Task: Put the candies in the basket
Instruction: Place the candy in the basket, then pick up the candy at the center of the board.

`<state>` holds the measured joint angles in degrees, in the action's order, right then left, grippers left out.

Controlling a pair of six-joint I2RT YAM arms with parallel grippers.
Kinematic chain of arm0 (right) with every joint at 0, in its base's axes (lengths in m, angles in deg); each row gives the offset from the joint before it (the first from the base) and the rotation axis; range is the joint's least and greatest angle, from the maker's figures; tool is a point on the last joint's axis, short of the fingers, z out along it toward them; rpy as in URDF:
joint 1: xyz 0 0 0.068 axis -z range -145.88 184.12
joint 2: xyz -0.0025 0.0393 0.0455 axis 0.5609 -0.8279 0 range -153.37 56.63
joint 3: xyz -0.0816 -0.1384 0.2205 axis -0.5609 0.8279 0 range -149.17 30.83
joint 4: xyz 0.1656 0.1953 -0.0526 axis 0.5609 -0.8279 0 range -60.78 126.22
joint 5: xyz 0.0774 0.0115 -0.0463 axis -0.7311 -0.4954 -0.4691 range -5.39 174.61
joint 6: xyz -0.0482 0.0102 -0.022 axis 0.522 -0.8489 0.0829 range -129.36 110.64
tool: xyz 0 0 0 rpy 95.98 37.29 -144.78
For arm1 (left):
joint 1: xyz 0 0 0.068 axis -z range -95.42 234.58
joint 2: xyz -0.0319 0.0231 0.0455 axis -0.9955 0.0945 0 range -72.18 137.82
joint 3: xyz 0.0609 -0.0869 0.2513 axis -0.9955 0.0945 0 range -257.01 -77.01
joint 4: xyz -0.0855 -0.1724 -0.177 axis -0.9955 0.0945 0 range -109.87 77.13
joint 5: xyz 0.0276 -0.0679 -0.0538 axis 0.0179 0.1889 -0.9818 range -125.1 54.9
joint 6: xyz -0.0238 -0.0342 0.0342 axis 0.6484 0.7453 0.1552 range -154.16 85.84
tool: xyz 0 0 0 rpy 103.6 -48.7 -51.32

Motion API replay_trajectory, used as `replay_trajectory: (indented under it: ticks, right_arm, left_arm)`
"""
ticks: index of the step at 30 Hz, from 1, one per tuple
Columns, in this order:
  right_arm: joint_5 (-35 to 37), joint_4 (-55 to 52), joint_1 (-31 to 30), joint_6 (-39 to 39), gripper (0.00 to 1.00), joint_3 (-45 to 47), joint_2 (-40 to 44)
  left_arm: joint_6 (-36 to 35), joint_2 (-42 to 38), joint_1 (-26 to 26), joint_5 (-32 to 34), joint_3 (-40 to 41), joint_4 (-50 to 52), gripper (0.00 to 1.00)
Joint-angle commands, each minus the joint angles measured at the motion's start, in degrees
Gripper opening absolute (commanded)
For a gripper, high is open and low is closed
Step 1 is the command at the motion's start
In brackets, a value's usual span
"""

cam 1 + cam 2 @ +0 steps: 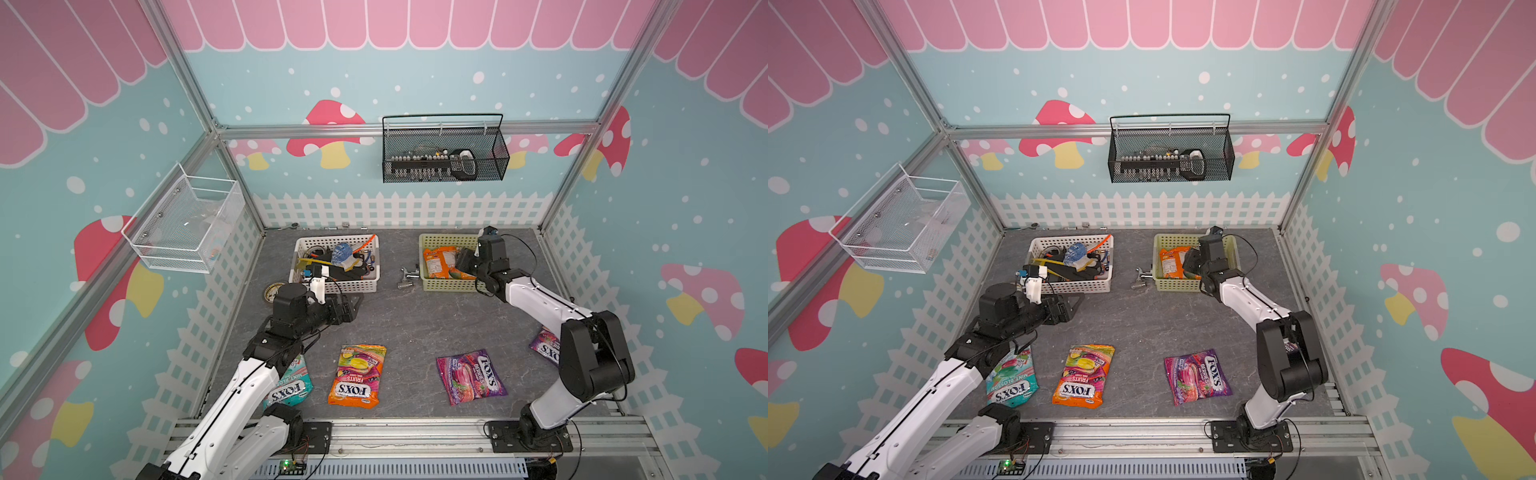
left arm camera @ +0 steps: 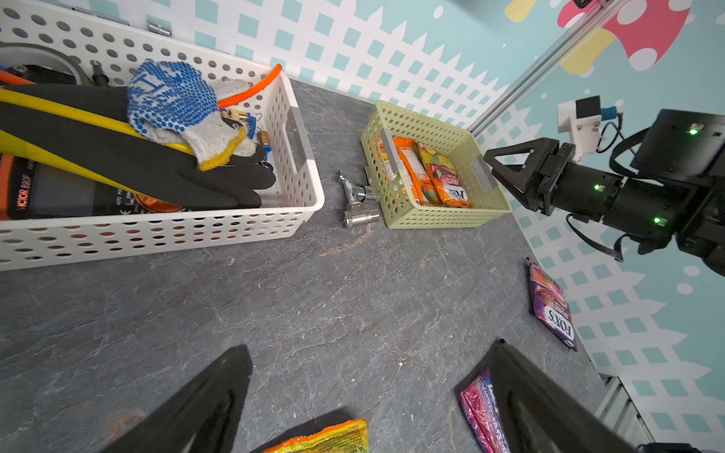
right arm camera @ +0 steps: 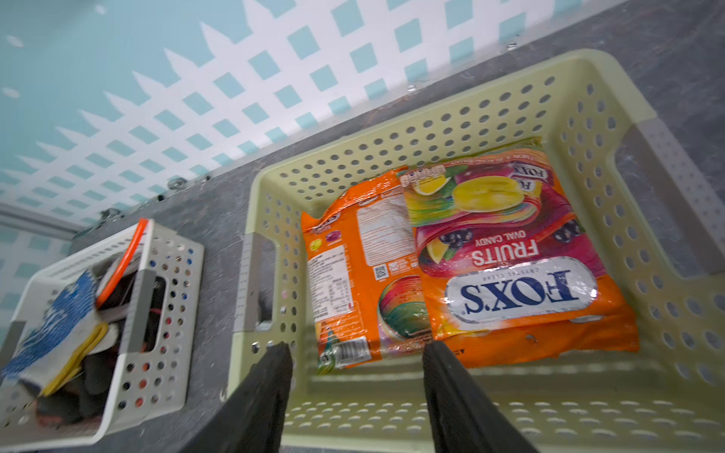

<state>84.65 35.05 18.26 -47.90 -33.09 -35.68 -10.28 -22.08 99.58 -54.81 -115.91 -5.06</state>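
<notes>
- First, nearest the arm mounts, four FOX'S candy bags lie flat and apart on the grey table [image 1: 415, 324]. There is one teal mint bag [image 1: 289, 388] partly under the left arm and one orange fruits bag [image 1: 358, 376] beside it. One purple berries bag [image 1: 471, 376] lies further toward the right arm, and a second purple bag [image 1: 544, 348] is half hidden behind that arm's elbow.
- Further in, the left gripper [image 1: 353, 306] hovers over bare table just in front of the white perforated basket [image 1: 332, 287]. Its jaws are spread wide with nothing between them.
- That one white basket is crowded with tools and gloves, a blue-dotted glove [image 2: 172, 98] on top.
- One chrome tap fitting [image 1: 405, 277] lies between the two table baskets, just beside the yellow-green one.
- The yellow-green basket [image 1: 440, 242] stands at the table's far right and holds two more orange bags. A face-up fruits bag [image 3: 510, 255] overlaps a back-up fruits bag [image 3: 353, 274] that shows its printed label.
- That makes six bags in all: three orange, two purple and one teal, with two inside the basket and four outside.
- The right gripper [image 3: 357, 376] hangs over the basket's near end. Its jaws stand partly apart and grip nothing.
- Farthest away, two wire baskets hang on the walls: a black wire-mesh basket [image 1: 444, 166] at the back and a white wire basket [image 1: 187, 224] on the left.
</notes>
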Motion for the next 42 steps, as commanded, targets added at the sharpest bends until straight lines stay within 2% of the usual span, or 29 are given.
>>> replay_trajectory:
  ticks: [1,7,11,13,18,23,27,42]
  right_arm:
    - [-10.20,-3.57,-0.92,5.94,0.60,0.91,3.66]
    - [-20.91,-3.01,-5.15,9.54,0.57,9.07,9.25]
    - [-24.39,-0.99,-11.24,9.69,0.48,13.34,10.05]
    - [-26.58,0.90,-14.41,9.20,0.45,14.66,9.12]
    - [-27.82,4.21,-22.56,9.28,0.31,14.67,3.74]
    - [-30.28,7.48,-27.79,8.58,0.31,13.96,-3.12]
    - [-32.45,10.48,-29.21,7.56,0.31,13.95,-7.37]
    - [-37.10,15.71,-30.02,5.99,0.35,13.49,-15.44]
  left_arm:
    - [1.77,0.91,-0.33,-3.49,1.30,-0.12,0.96]
    - [8.12,3.47,0.38,-9.18,4.52,0.04,0.76]
    - [11.99,4.86,3.91,-7.79,6.32,0.51,0.58]
    - [14.27,5.47,6.01,-7.35,6.61,1.24,0.53]
    - [19.21,5.50,10.91,-0.15,8.33,3.62,0.49]
    - [23.80,5.62,12.74,5.83,11.17,3.54,0.48]
    - [25.28,5.77,13.27,9.71,13.18,3.18,0.49]
    - [26.75,9.35,13.27,9.26,17.87,-1.61,0.52]
